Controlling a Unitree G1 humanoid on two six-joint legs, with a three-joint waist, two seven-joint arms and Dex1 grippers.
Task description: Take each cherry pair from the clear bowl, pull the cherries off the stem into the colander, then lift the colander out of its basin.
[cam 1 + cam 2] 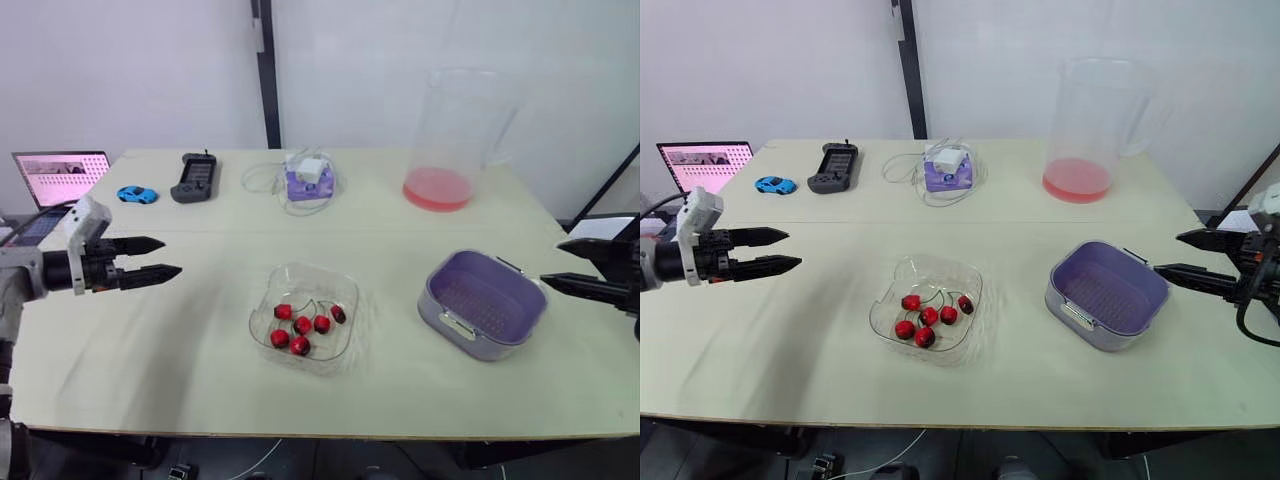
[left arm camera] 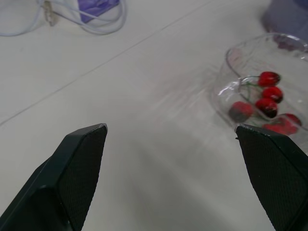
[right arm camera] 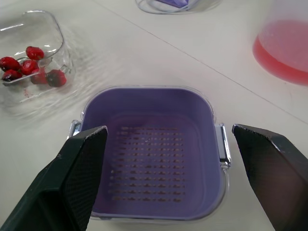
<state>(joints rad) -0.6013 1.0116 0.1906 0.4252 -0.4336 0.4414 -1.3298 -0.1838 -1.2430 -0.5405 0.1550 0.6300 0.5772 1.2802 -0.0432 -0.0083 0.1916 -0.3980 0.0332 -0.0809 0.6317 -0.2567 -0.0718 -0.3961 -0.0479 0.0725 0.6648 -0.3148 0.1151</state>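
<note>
Six red cherries [image 1: 302, 328] lie in the clear bowl [image 1: 345, 345], joined by thin dark stems, and the bowl sits near the middle of the pale tabletop [image 1: 200, 330]. To the robot's right of it, well apart, stands the purple colander [image 1: 487, 298], nested in its basin [image 1: 488, 349] with a metal handle on each of two opposite sides; its perforated floor holds no cherries.

The left gripper [image 1: 171, 256] hangs above the left part of the tabletop, its fingers spread apart and holding nothing, pointing toward the bowl from well away. The right gripper [image 1: 550, 262] hovers just beside the colander's right edge, its fingers likewise spread wide and empty; in the right wrist view the colander lies framed between the two fingers.

Along the far side of the tabletop stand a tall clear pitcher [image 1: 455, 130] with pink liquid at the bottom, a small purple box [image 1: 305, 183] with a white charger and cable, a dark handheld controller [image 1: 194, 177] and a blue toy car [image 1: 137, 194]. A laptop [image 1: 60, 178] with a pink screen sits at the far left.
</note>
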